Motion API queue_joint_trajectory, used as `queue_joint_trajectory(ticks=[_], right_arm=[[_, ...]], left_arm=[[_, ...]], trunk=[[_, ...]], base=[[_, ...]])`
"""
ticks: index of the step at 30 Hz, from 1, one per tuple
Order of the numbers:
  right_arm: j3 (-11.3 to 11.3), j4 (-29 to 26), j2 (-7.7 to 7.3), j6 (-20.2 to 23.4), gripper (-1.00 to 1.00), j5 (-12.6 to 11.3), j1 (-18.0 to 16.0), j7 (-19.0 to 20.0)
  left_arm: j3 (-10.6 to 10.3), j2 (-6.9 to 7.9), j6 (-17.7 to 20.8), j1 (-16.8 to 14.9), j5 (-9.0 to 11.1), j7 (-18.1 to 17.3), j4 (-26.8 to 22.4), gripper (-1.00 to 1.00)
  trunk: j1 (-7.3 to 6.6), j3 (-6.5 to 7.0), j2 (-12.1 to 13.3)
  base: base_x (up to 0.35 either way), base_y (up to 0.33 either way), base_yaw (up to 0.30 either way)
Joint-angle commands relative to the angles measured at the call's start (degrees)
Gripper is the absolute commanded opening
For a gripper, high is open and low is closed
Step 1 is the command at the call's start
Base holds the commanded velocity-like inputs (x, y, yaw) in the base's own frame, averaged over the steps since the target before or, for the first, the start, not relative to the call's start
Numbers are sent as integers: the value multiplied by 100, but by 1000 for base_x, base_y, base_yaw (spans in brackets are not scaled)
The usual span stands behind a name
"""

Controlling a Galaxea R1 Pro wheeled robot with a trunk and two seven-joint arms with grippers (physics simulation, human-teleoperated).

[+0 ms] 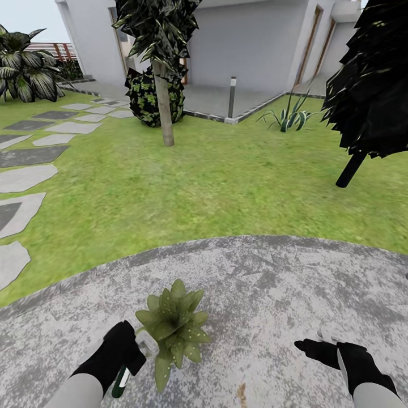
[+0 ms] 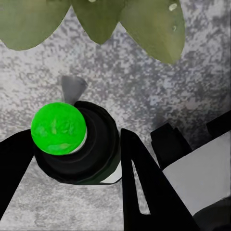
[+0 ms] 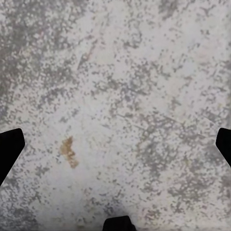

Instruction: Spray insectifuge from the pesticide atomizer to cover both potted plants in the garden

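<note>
On the round grey patio (image 1: 272, 283) a potted plant (image 1: 173, 326) spreads pointed green leaves that hide its pot. My left gripper (image 1: 122, 351) is just beside it, shut on the pesticide atomizer (image 1: 145, 343), whose white top points toward the leaves and whose dark lower end (image 1: 120, 385) hangs below the hand. In the left wrist view the atomizer (image 2: 72, 144) shows as a dark body with a bright green disc, pinched by my left gripper (image 2: 77, 156), with the plant's leaves (image 2: 96, 19) close ahead. My right gripper (image 1: 317, 347) hovers open over bare paving (image 3: 115, 96).
Lawn (image 1: 187, 187) lies beyond the patio, with stepping stones (image 1: 22, 175) at the left. A thin tree trunk (image 1: 165, 113), a dark bush (image 1: 153, 96), a bollard (image 1: 232, 96), a spiky plant (image 1: 290, 118) and a dark leaning tree (image 1: 362, 102) stand ahead before the house.
</note>
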Motion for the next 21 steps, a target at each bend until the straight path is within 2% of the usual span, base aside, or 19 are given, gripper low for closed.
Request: queue_joint_trajectory(ticks=[1, 10, 21], right_arm=[[-35, -9, 4, 12, 100, 60, -7, 54], [-36, -9, 4, 12, 100, 64, -7, 54], [-33, -9, 4, 12, 100, 63, -7, 51]], left_arm=[[33, -9, -17, -2, -12, -55, -6, -100], [33, -11, -37, -2, 42, -10, 295, -100], [33, -11, -38, -2, 50, 31, 308, -100]], trunk=[[-1, -7, -2], [-1, -65, -2], [-1, -99, -2]], base=[[0, 0, 0], [0, 0, 0], [0, 0, 0]])
